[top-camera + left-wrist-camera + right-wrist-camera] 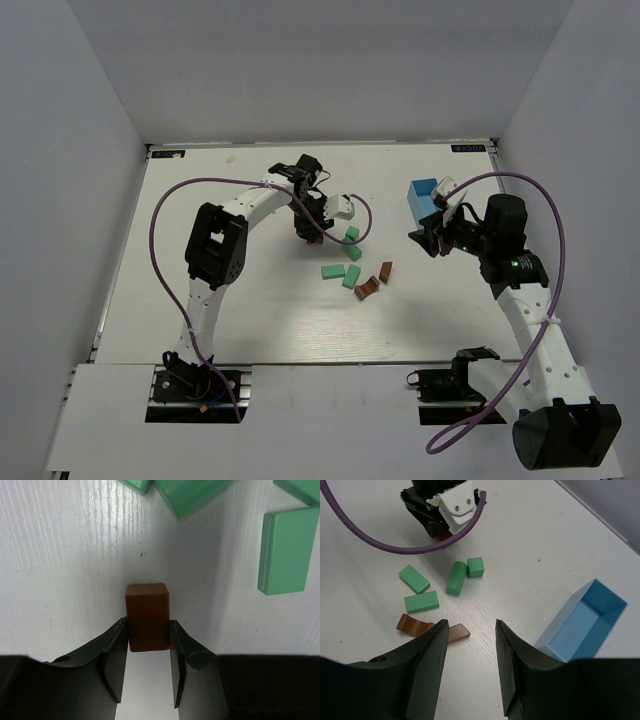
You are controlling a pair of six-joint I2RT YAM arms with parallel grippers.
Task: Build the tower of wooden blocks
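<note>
My left gripper is shut on a small reddish-brown wood block, its jaws pressing both sides, low over the white table. In the top view this gripper points down just left of the loose wood blocks: green ones, a brown arch and a brown flat piece. My right gripper hangs open and empty above the table, with the brown flat piece beside its left finger. No tower shows in any view.
A small blue open-topped box stands upright just beyond my right gripper, seen also as the blue box in the top view. Purple cables loop from both arms. Grey walls close in the table.
</note>
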